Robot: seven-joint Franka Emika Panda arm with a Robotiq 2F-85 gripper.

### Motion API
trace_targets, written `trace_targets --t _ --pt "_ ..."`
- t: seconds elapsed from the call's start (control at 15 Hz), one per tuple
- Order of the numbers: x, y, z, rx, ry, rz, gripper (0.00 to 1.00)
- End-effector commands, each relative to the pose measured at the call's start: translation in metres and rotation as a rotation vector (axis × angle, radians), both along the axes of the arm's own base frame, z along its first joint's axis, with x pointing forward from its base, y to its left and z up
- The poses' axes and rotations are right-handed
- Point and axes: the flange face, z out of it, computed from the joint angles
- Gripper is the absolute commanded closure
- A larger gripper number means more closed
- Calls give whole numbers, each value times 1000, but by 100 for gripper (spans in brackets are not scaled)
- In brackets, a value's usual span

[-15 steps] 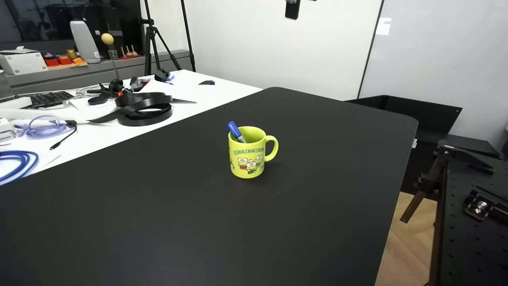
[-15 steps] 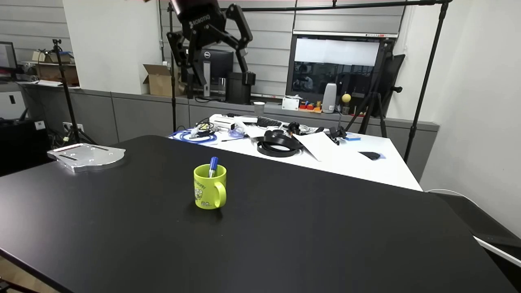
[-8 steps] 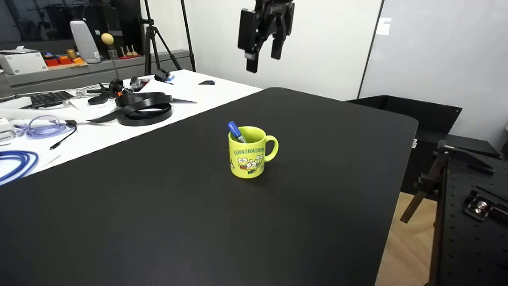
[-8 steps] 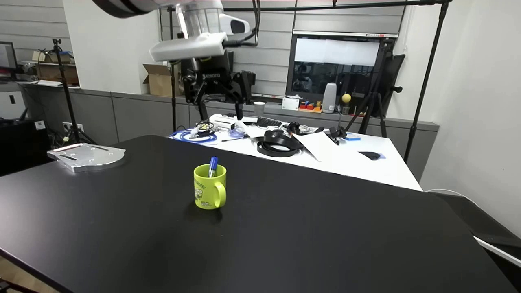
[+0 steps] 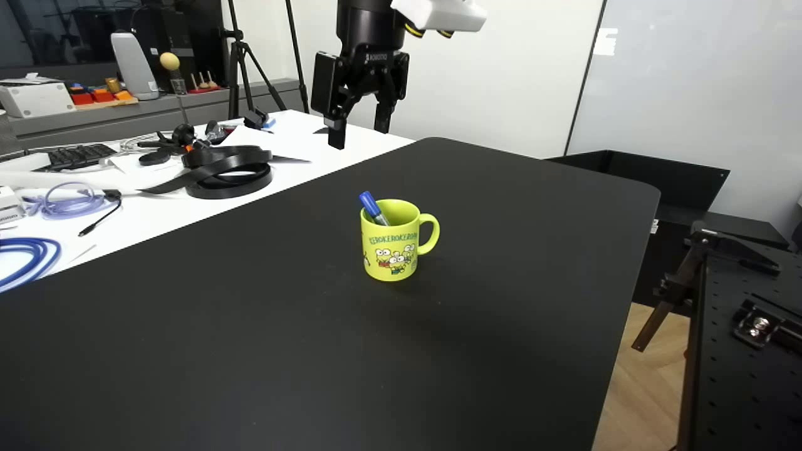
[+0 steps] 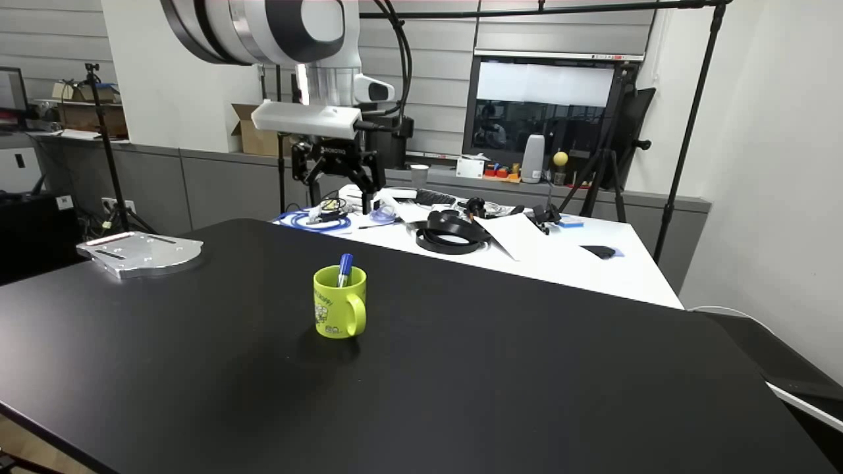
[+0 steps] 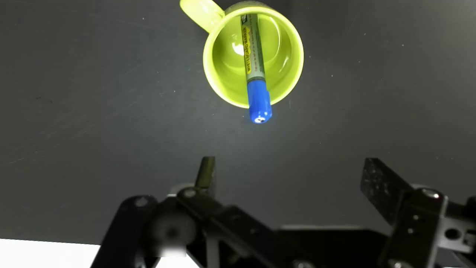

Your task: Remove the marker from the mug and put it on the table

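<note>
The yellow-green mug (image 5: 387, 255) stands upright on the black table (image 5: 282, 351); it also shows in an exterior view (image 6: 332, 313) and the wrist view (image 7: 295, 67). The blue-capped marker (image 5: 369, 203) leans inside it, cap end up above the rim, also seen in an exterior view (image 6: 345, 266). In the wrist view the marker (image 7: 256, 70) points its cap toward the gripper; its lower end is in the mug. My gripper (image 5: 359, 130) is open and empty, above and apart from the mug, also in an exterior view (image 6: 340, 199). In the wrist view its fingers (image 7: 290, 160) are wide apart.
A white table (image 5: 351, 147) with cables and black straps (image 5: 229, 172) adjoins the black table. A silver metal plate (image 6: 141, 253) lies at the black table's edge. A black perforated surface (image 5: 752, 376) stands beyond the table's edge in an exterior view.
The arm has come down into view and its gripper has moved lower, leftward in an exterior view, staying open. The mug and marker have not moved.
</note>
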Motion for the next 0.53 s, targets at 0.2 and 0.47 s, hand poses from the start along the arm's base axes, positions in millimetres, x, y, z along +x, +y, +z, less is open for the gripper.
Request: trace_targets --t 0.2,0.47 --pt "-5 -12 -26 -35 100 20 0" --pt "-2 -21 -49 -71 141 32 0"
